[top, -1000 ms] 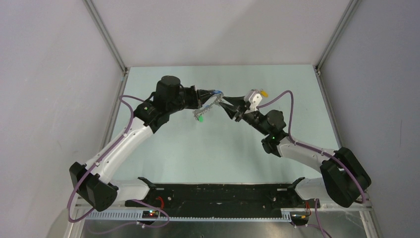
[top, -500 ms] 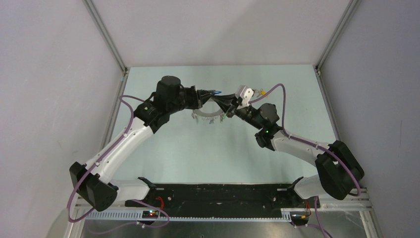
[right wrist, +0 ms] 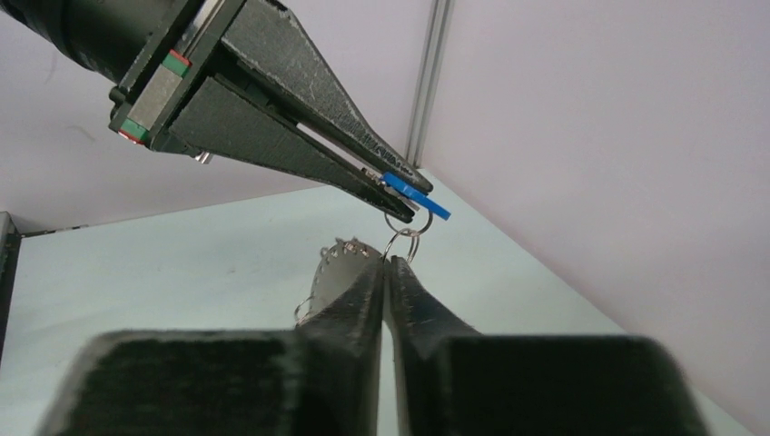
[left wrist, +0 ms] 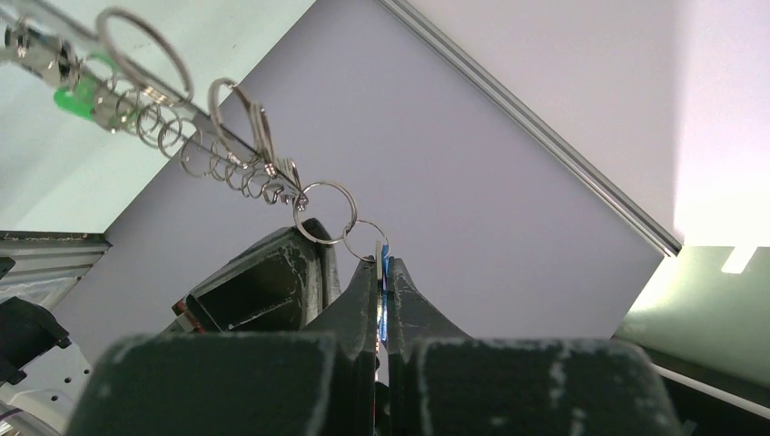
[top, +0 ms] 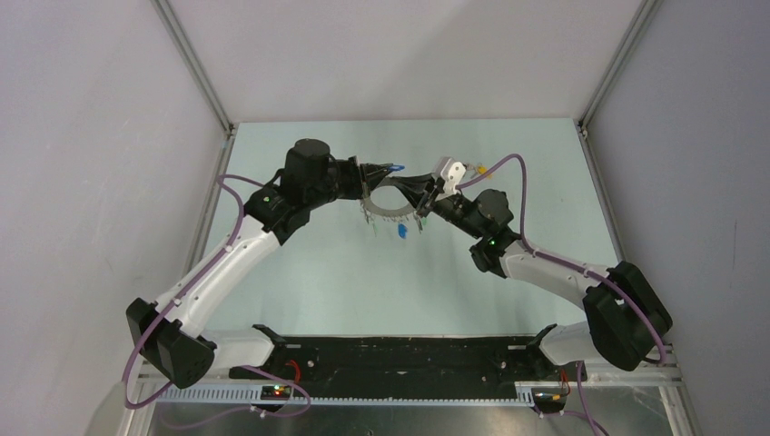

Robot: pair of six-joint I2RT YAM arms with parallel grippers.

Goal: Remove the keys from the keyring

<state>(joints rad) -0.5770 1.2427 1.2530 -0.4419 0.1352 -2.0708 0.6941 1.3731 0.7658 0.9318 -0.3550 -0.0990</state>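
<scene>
My left gripper is shut on a blue-headed key, seen edge-on between the fingertips in the left wrist view. Small split rings link that key to the keyring, a silvery loop with a coil-like rim. My right gripper is nearly shut at the small split rings, fingertips just below the left gripper's fingers and the blue key. My left gripper holds the ring above the table. A green key and a blue key dangle under it.
The pale green table is enclosed by grey walls with metal corner posts. The two arms meet over the table's far middle, and purple cables loop beside each wrist. A black base rail runs along the near edge.
My right gripper has moved left and turned toward the left gripper. The keyring swung from beside the left gripper to hang below both, and its keys now dangle lower.
</scene>
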